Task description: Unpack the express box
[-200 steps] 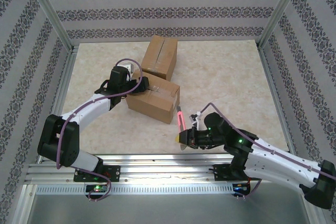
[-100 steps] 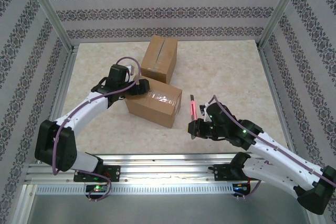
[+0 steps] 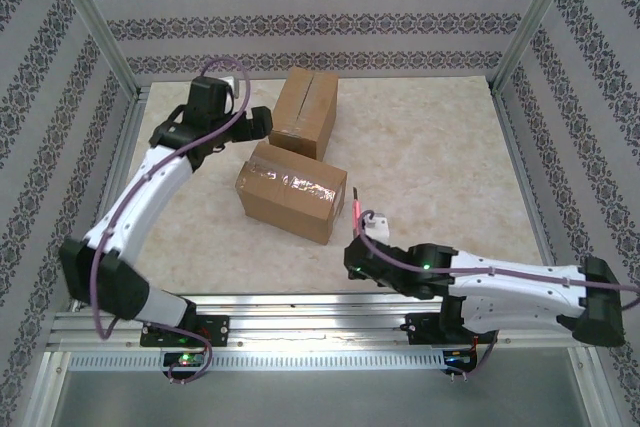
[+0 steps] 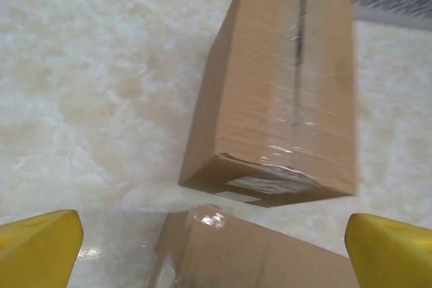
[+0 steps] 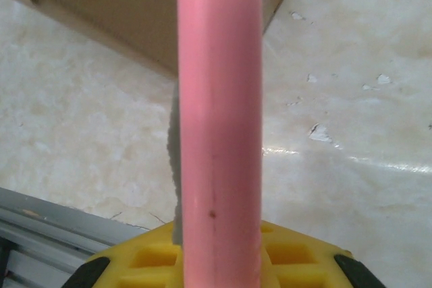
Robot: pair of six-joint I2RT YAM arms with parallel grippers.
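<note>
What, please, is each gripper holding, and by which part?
The right gripper holds the pink tool by its near end; the left gripper is open and empty.

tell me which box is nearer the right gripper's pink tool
The front box, its corner just left of the pink tool; the other box sits behind it.

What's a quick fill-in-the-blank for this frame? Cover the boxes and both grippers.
1. The near box and the far box make ___ cardboard boxes on the table.
2. The right gripper is shut on a slim tool coloured ___.
3. The left gripper has its jaws ___.

Missing words: two; pink; open.
</note>
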